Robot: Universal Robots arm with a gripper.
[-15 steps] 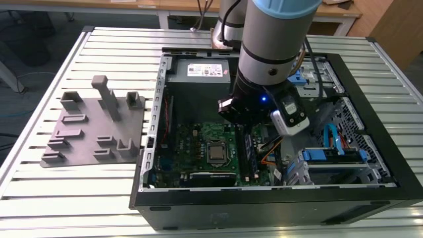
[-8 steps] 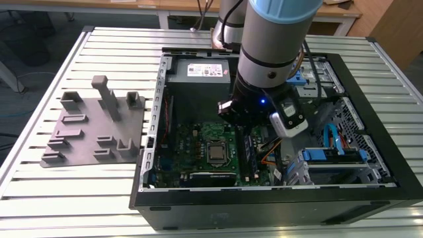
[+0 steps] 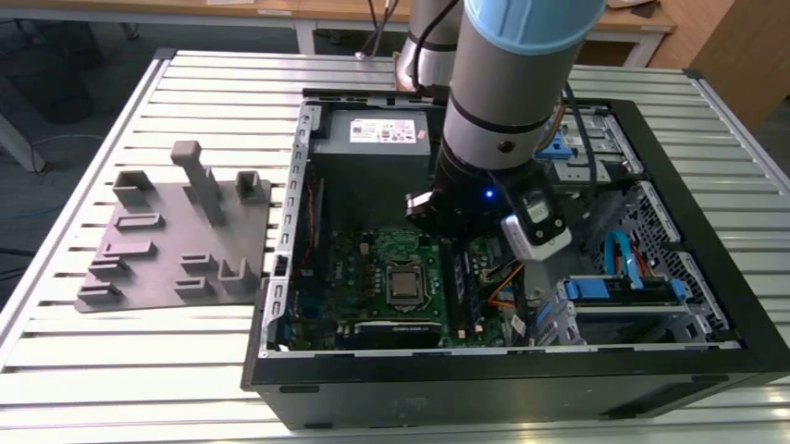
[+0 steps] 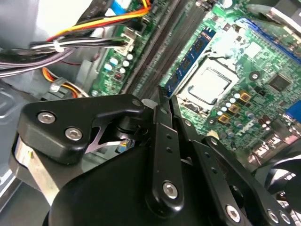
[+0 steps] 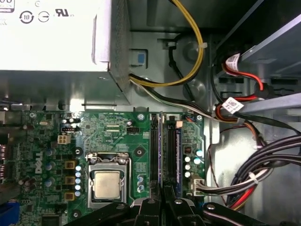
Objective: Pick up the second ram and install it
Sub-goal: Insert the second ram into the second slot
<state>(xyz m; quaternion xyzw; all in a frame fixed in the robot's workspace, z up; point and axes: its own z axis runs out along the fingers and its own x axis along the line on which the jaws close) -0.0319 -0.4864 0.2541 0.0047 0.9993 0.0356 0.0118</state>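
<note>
The task looked well along: the claw (image 5: 162,200) was down inside the open computer case (image 3: 277,277) on the tabletop (image 3: 124,370), narrowed on the top edge of the second ram (image 5: 163,150). The strip stood on edge over the motherboard's (image 5: 108,132) slots, just right of the processor socket (image 5: 107,181). Whether it was fully seated was hard to judge.

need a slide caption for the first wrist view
Hand over the motherboard, at the RAM slots beside the CPU socket.
</note>
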